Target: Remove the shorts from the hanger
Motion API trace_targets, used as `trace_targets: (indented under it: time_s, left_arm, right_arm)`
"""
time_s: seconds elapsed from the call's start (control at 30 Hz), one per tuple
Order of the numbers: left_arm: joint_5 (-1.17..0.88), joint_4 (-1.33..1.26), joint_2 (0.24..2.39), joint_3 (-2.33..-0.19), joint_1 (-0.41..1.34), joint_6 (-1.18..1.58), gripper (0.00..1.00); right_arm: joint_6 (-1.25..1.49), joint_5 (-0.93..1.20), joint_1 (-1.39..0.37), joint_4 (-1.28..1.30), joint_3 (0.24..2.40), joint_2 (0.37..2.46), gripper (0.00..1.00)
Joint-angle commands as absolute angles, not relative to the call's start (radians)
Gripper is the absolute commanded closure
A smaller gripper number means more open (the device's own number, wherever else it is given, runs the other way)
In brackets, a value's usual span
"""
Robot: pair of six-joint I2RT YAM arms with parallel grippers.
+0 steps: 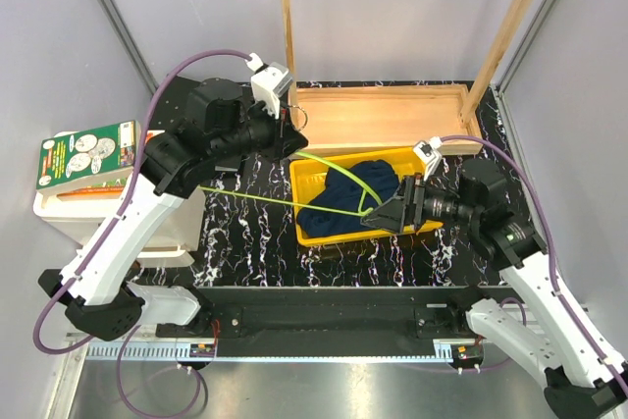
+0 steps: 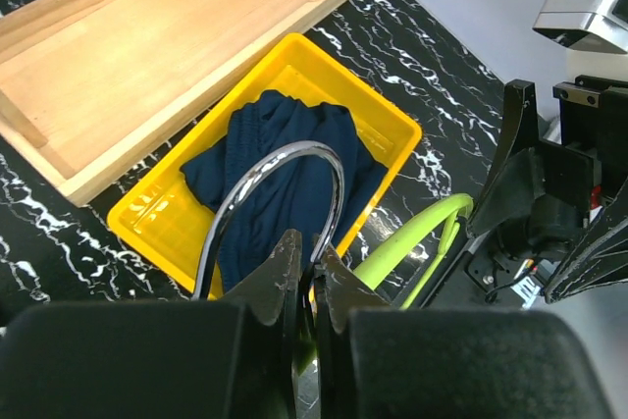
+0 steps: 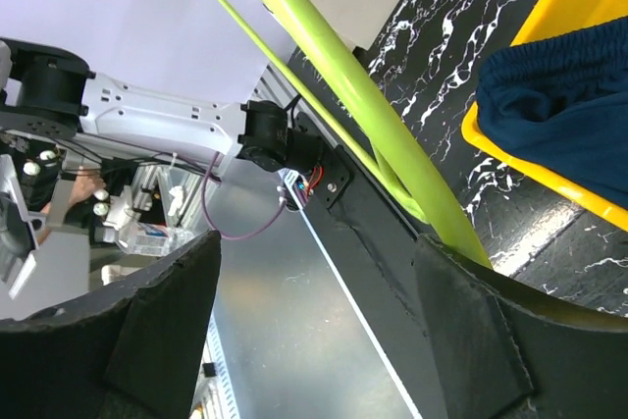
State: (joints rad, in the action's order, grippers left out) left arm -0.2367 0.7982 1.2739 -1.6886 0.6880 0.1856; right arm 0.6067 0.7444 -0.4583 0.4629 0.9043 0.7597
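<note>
from above, the shorts (image 1: 348,193) lie bunched in a yellow tray (image 1: 297,188) on the black marbled tabletop (image 1: 245,233), just in front of a shallow wooden tray (image 1: 383,115) from which two wooden posts (image 1: 286,17) rise. the left claw (image 1: 287,132) sits at the far left corner of the yellow tray, and the right claw (image 1: 386,215) at the tray's near right side. the lime-green hanger (image 3: 319,51) stretches between them, one thin arm running out to the left over the tabletop and a curved arm crossing above the shorts. this view cannot tell whether that arm touches the cloth. the left wrist view shows what the top one hides: the left claw is clenched on the hanger's silver hook (image 2: 285,152), its two fingers (image 2: 280,277) pressed close on the wire, with the hook arching up in front of the shorts and the green arm sitting beside the tray rather than in it. the right wrist view shows the right claw spread wide. its fingers (image 3: 147,340) stand far apart, and the green bar passes down behind the tip of one finger, with the other finger clear of it. the waistband of the shorts shows at that view's right edge, inside the tray rim.
</note>
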Motion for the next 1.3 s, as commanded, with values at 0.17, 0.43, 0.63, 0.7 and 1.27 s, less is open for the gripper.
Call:
trace_targets:
  time_s: [0.17,0.43,0.63,0.7,1.27]
  left_arm:
    - [-0.390,0.727,1.255,-1.735,0.698,0.244,1.00]
    - [-0.462,0.744,1.250,-1.735,0.701,0.207,1.00]
    - [-0.463,0.741,1.253,-1.736,0.707,0.218,1.00]
    - [-0.468,0.733,1.255,-1.732,0.706,0.227,1.00]
    - [-0.367,0.592,1.250,-1.672,0.710,0.382,0.51]
  right_arm:
    - [0.456,0.516,-0.471,0.729,1.067,0.689,0.13]
    - [0.402,0.432,-0.471,0.855,1.158,0.710,0.09]
    - [0.569,0.690,-0.471,0.527,0.990,0.680,0.13]
    - [0.613,0.729,-0.471,0.467,0.951,0.670,0.16]
    - [0.847,0.700,-0.482,0.252,0.724,0.520,1.00]
